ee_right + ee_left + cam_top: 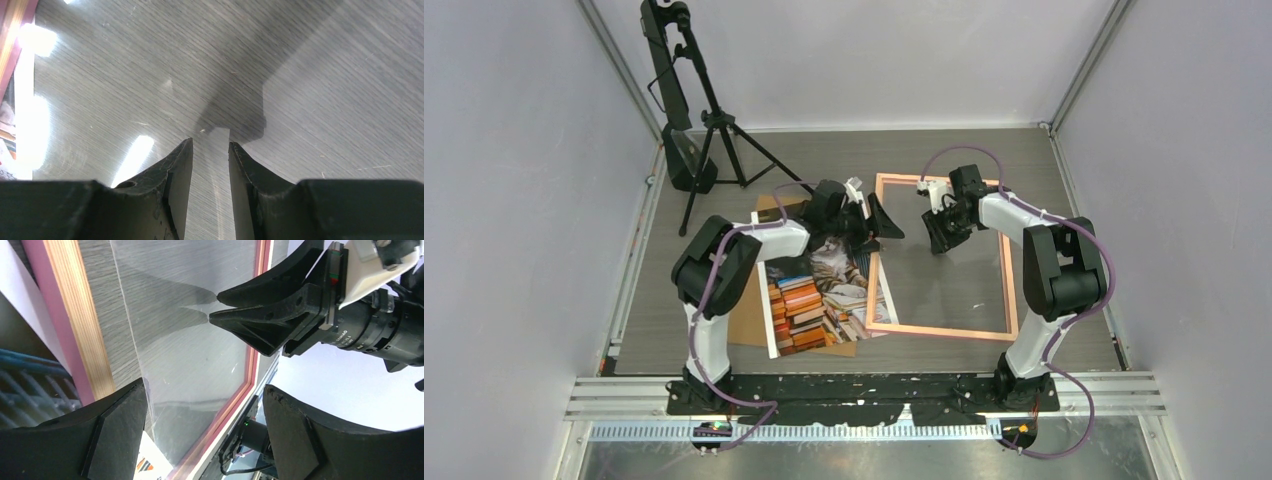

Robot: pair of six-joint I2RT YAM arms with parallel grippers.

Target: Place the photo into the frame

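Two white and black robot arms meet over the far end of a thin-railed, salmon-pink frame [939, 331] lying flat on a grey, wood-grain table [824, 150]. The frame's long rectangle encloses mostly bare grain. In the left wrist view its rail [80, 325] shows a pale wooden face edged in pink. Glare patches and a faint straight line there suggest a clear pane [200, 370] lying inside the rails, though this cannot be confirmed.

The photo [809, 295], a glossy rectangular print of a tabby cat among stacked, brightly coloured books, lies face up mostly left of the frame. Its right edge runs under the frame's left rail and shows inside the frame at the near end, and it rests on a plain brown backing board [744, 325] that juts out to the left beneath it.

The left gripper [886, 222] hangs over the frame's left rail beside the photo's far right corner. Its matte, wedge-shaped fingers [115, 435] are spread wide with nothing between them.

The right gripper [939, 240] reaches into the frame's opening from the other side, facing the left one. Its tapered fingers [175, 190] stand close together with only a narrow slot between them. A pale strip shows in that slot, and it cannot be told whether they pinch anything.

A black tripod [714, 130] stands at the table's far left corner.
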